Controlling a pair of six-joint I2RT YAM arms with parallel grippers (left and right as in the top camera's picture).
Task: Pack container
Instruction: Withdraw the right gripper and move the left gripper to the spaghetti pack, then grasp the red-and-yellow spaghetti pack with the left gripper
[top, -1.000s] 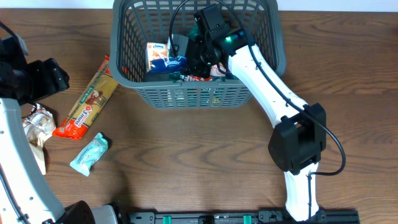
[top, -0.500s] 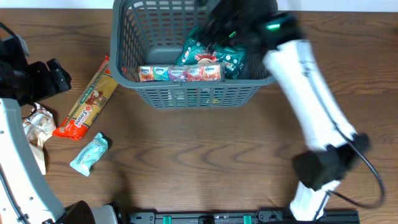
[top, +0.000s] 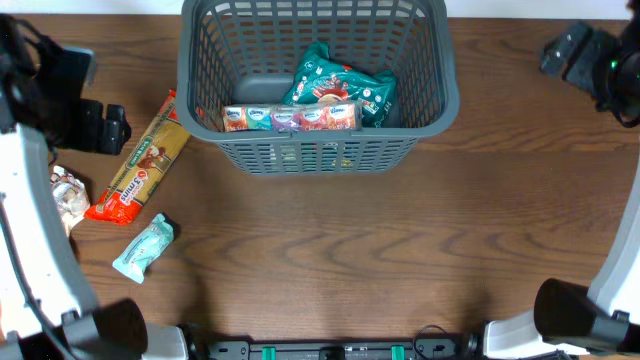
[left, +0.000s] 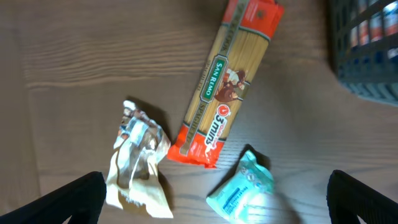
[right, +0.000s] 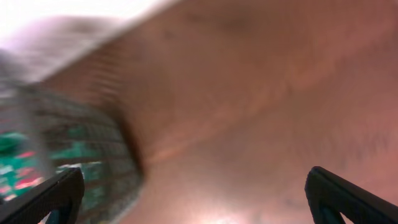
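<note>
The container (top: 320, 155), a dark grey lattice basket, stands at the top centre of the table. Inside it lie a green packet (top: 338, 88) and a row of small tissue packs (top: 290, 118). My right gripper (top: 585, 55) hovers open and empty to the right of the basket; its wrist view is blurred, showing the gripper (right: 199, 199) wide apart and the basket wall (right: 93, 155) at left. My left gripper (top: 105, 128) is open and empty above the loose packets, and in its wrist view the gripper (left: 214, 202) spans them.
Left of the basket lie a long pasta packet (top: 140, 160) (left: 227, 81), a crumpled cream wrapper (top: 62, 195) (left: 138, 158) and a small teal packet (top: 145, 247) (left: 244, 190). The basket corner (left: 367, 56) shows at the left wrist view's right edge.
My right gripper opened, left the green packet and tissue packs in the basket, and swung out to the far right. The left gripper shifted slightly rightward over the packets.
</note>
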